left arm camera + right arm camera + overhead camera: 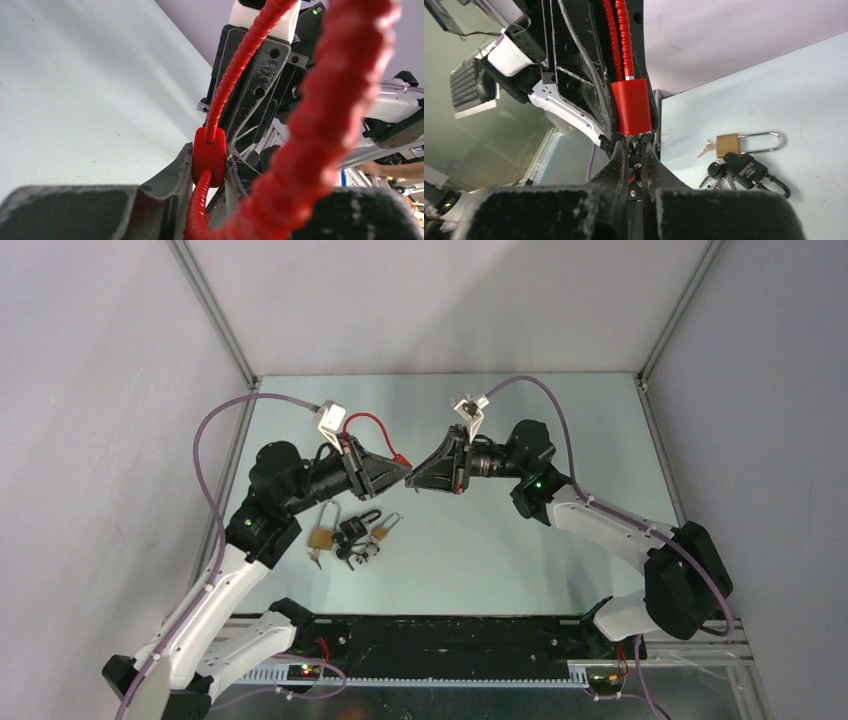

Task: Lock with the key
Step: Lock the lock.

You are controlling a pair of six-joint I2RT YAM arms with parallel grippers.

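A red cable padlock (pixel 630 107), clamped in the left gripper (pixel 398 468) above mid-table, is met at its 6 o'clock end by the key (pixel 631 146) pinched in the right gripper (pixel 634 156), with turning judged not yet done.

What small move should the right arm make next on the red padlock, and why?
Likely twist the right gripper about its own axis to turn the key. Its fingers are pinched on that small metal piece right at the bottom face of the red padlock, which the left gripper clamps steady. How deep the key sits is not visible.
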